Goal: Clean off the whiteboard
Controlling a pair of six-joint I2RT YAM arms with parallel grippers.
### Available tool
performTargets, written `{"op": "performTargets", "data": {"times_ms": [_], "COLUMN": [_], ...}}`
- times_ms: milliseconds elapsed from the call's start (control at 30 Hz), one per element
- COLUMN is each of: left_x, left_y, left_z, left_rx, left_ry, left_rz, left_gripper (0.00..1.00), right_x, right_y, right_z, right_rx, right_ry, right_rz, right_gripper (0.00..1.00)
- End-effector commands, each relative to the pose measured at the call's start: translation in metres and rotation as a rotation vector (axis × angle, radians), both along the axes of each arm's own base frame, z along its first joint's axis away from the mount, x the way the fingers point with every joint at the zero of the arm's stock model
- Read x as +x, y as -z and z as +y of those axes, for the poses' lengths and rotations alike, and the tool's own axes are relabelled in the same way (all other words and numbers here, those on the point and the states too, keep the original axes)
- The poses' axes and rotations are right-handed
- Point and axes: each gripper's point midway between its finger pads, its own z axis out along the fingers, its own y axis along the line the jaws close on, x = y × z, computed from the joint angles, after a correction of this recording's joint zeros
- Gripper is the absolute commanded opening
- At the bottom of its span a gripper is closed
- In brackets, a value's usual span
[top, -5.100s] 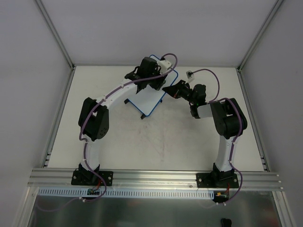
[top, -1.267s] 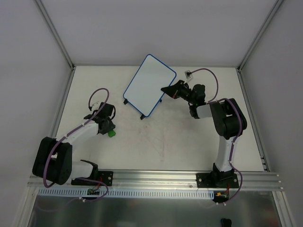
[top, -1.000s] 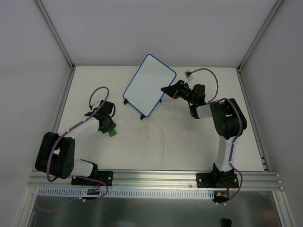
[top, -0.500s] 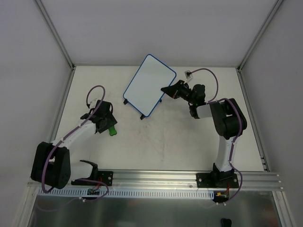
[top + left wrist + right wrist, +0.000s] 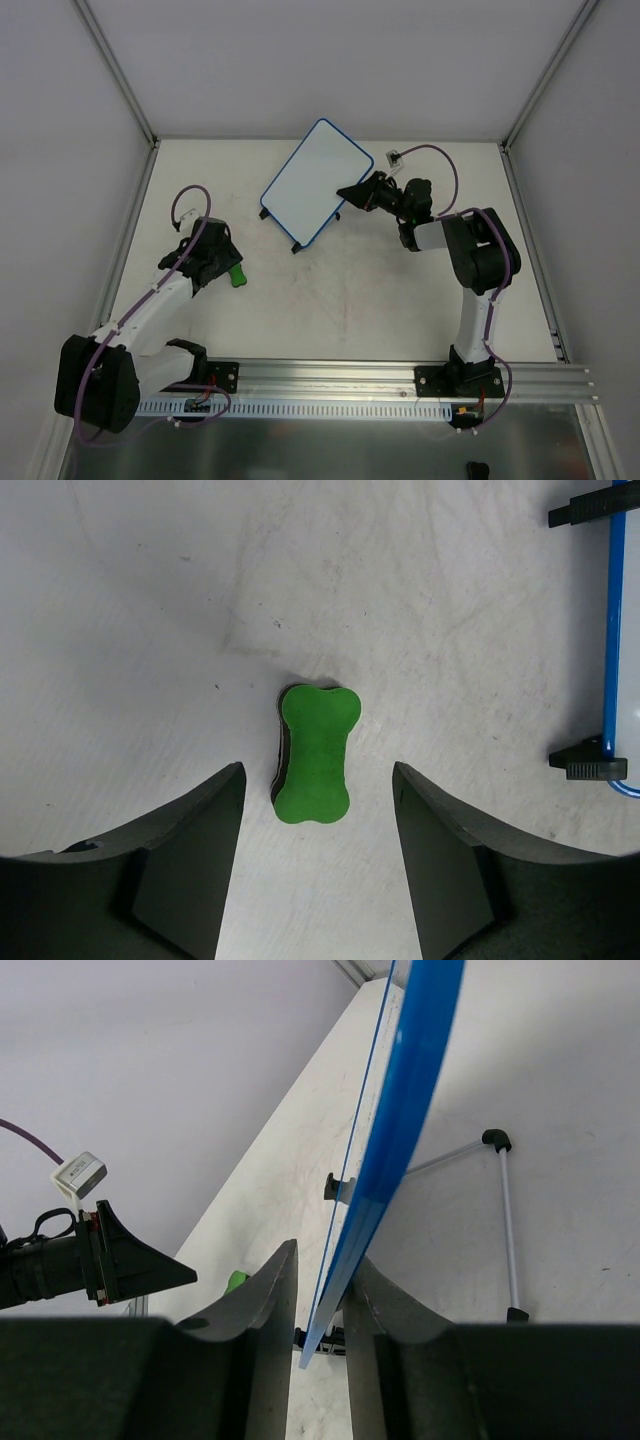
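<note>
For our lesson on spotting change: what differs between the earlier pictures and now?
The left gripper pulled back from over the whiteboard toward the near left, set the green eraser on the table and opened. The right gripper stays clamped on the whiteboard's edge; the board barely shifted.

Bright, even light; soft shadows, all views sharp.

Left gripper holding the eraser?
No, the eraser lies untouched on the table, in the gap of the open left gripper.
</note>
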Motion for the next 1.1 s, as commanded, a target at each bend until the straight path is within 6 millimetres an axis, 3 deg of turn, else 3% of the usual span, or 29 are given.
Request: {"op": "performTargets", "data": {"times_ms": [0,100,200,567,600,633,700,800,933,1033,1067], "left_x": [0.001,0.001,0.0,0.0,0.0,-0.001,-0.001,-0.002,-0.003,-0.002,-0.002], "left_y": [-0.006,-0.008,-0.009,-0.014,-0.014,-0.014,-0.016,-0.017,-0.019,-0.021,-0.022], "left_z": [0.009,0.009,0.009,0.01,0.011,0.01,0.011,0.012,0.013,0.013,0.014], "left_rx": [0.027,0.025,0.025,0.022,0.024,0.025,0.024,0.025,0.021,0.026,0.031], "left_ry": [-0.026,-0.025,-0.022,-0.02,-0.023,-0.022,-0.023,-0.03,-0.036,-0.028,-0.029], "left_rz": [-0.026,-0.035,-0.038,-0.062,-0.063,-0.063,-0.071,-0.08,-0.094,-0.1,-0.104], "left_gripper": [0.61,0.66,0.66,0.66,0.66,0.66,0.66,0.7,0.99,0.99,0.99], "right_x": [-0.009,-0.009,-0.008,-0.001,-0.001,0.001,0.004,0.004,0.0,-0.008,-0.012], "right_y": [-0.029,-0.029,-0.028,-0.024,-0.023,-0.022,-0.021,-0.02,-0.025,-0.028,-0.037], "right_z": [0.009,0.009,0.007,-0.003,-0.003,-0.004,-0.007,-0.012,-0.019,-0.022,-0.023], "right_rx": [0.019,0.019,0.019,0.061,0.064,0.067,0.078,0.088,0.082,0.074,0.075], "right_ry": [-0.05,-0.049,-0.043,-0.015,-0.016,-0.012,-0.002,0.02,0.046,0.054,0.053], "right_rz": [-0.119,-0.116,-0.113,-0.076,-0.071,-0.066,-0.053,-0.053,-0.078,-0.095,-0.121], "right_gripper": [0.27,0.27,0.43,0.7,0.73,0.88,0.98,0.99,0.99,0.99,0.99]}}
